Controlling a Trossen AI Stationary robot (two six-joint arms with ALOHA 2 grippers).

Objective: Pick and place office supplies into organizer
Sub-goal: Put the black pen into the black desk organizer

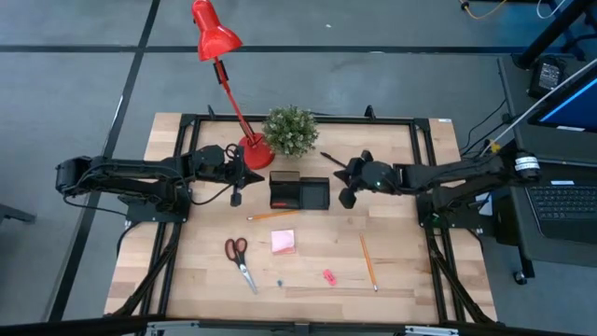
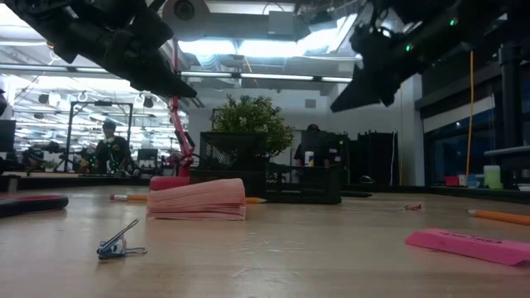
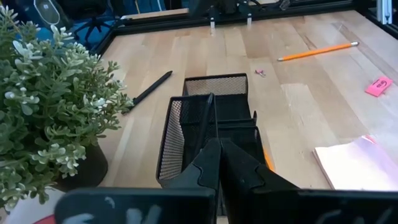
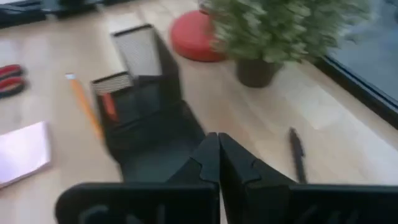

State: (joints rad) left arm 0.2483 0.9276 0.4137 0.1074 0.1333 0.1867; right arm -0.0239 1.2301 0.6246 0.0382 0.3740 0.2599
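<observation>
Nearest the front edge of the surface (image 1: 187, 271) lie the scissors (image 1: 239, 261), binder clip, eraser and one pencil (image 1: 367, 261). Farther back, the organizer (image 1: 299, 191) sits between both hands: left hand (image 1: 237, 196) at its 9 o'clock, right hand (image 1: 347, 197) at 3 o'clock, both pinched closed, empty.

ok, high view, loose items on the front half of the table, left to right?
Red-handled scissors → tiny blue piece → pink sticky-note pad → small pink bit → orange pencil.
</observation>
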